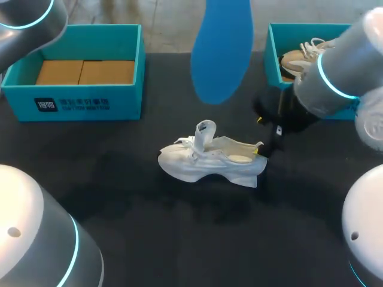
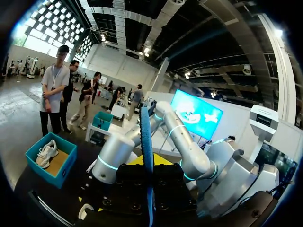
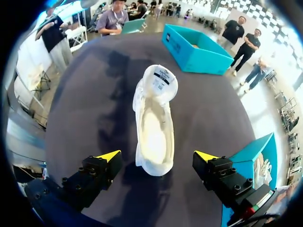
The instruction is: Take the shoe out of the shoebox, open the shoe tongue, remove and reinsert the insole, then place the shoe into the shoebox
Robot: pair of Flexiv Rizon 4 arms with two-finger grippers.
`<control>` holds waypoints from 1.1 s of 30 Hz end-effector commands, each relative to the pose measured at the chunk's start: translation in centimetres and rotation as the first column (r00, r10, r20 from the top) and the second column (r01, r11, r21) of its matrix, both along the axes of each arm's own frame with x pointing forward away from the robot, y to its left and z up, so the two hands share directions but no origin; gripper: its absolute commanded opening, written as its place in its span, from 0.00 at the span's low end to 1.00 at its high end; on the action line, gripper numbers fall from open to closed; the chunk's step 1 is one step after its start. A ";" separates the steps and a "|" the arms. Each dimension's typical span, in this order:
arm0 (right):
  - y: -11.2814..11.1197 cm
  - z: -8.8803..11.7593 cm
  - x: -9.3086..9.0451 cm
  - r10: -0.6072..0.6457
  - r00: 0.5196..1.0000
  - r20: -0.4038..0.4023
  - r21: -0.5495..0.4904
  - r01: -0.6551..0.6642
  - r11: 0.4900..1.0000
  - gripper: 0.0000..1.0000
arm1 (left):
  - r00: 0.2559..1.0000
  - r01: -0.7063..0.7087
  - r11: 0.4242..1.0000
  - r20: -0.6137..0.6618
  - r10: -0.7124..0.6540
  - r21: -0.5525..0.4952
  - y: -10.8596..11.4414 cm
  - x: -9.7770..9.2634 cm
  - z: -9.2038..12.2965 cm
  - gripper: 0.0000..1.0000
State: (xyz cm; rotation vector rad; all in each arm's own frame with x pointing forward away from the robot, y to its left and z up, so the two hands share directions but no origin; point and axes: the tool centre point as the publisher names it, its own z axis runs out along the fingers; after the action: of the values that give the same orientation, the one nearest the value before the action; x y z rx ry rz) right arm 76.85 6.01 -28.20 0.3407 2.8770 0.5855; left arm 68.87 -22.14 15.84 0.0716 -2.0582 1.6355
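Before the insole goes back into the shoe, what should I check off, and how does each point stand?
1. Insole out of the shoe and clamped in the left gripper: ok.
2. Shoe upright on the table, opening facing up: ok.
3. Tongue lifted clear of the opening: ok.
4. Right gripper steadying the heel: not ok; it is open, with a finger on either side and neither touching.
5. Insole's toe end lined up with the shoe's toe: cannot tell.
6. Left shoebox free for the shoe: ok; only cardboard inside.
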 end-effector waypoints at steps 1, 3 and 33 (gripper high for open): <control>1.1 0.3 0.5 -0.112 0.986 -0.122 -0.496 0.038 0.868 1.00 | 1.000 0.001 1.000 0.000 -0.001 0.002 -0.1 0.1 0.0 0.00; 1.5 0.6 0.5 -0.117 0.985 -0.126 -0.511 0.037 0.859 1.00 | 1.000 0.001 1.000 0.000 -0.001 0.002 -0.1 0.1 0.0 0.00; 2.7 -0.7 2.2 -0.169 0.979 -0.113 -0.600 0.068 0.797 1.00 | 1.000 0.001 1.000 0.000 -0.001 0.002 -0.1 0.1 0.0 0.00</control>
State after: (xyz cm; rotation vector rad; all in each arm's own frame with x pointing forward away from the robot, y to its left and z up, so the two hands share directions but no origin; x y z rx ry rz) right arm 78.82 8.28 -28.74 0.4607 2.9646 -0.2332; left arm 68.87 -22.14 15.84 0.0715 -2.0583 1.6354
